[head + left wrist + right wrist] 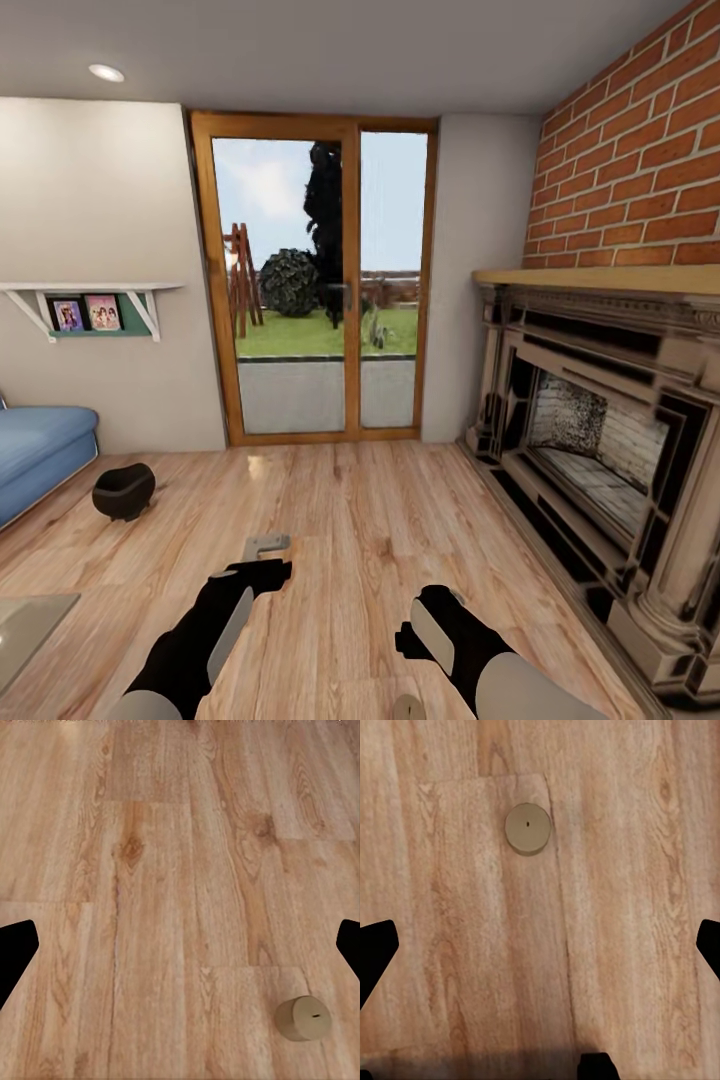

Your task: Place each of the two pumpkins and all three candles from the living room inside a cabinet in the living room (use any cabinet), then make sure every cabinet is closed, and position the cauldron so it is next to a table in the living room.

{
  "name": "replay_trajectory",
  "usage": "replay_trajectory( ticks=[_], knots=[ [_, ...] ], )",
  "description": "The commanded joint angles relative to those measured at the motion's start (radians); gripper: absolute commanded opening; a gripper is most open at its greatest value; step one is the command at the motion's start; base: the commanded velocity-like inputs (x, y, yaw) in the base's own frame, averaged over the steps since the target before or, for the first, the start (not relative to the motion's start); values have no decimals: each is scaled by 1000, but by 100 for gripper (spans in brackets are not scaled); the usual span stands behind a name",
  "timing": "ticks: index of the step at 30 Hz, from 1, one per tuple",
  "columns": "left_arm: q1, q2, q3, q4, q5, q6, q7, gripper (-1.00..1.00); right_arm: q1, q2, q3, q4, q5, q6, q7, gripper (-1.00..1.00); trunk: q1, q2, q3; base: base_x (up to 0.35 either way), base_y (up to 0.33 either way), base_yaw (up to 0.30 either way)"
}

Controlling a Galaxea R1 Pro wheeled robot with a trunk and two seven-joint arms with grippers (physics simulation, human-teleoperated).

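The black cauldron (123,492) stands on the wood floor at the left, beside the blue sofa. A corner of the glossy table (28,622) shows at the lower left. One squat pale candle (408,708) peeks in at the bottom edge, near my right arm. My left gripper (264,556) hangs open over the floor; its wrist view has a candle (303,1018) lying off to one side of the open gripper (180,952). My right gripper (540,952) is open too, with a candle (528,828) upright on the planks ahead of it. The pumpkins and the cabinet are out of view.
A wood-framed glass door (325,280) is straight ahead. An ornate fireplace (600,440) under a brick wall lines the right side. The blue sofa (40,450) sits at the left under a white wall shelf (90,305). Wood floor spreads between them.
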Motion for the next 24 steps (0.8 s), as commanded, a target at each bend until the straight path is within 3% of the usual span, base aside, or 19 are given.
replay_trajectory(
  ticks=[1, 9, 14, 24],
  knots=[
    [0, 1, -3, -5, 11, 5, 9, 100, -1, 0, 4, -1, -8, 3, -9, 100, 4, -8, -4, 0, 0, 0],
    [0, 1, -3, -11, 11, 5, 9, 100, -1, 0, 5, 0, -7, 2, -8, 100, 35, -64, -30, 0, 0, 0],
    [1, 1, -3, -22, 11, 5, 9, 100, -1, 0, 5, 1, -7, 1, -8, 100, 35, -64, -30, 0, 0, 0],
    [14, 0, -3, -29, 11, 5, 9, 100, -1, 0, 6, 1, -7, 1, -8, 100, 73, -134, -61, 0, 0, 0]
  ],
)
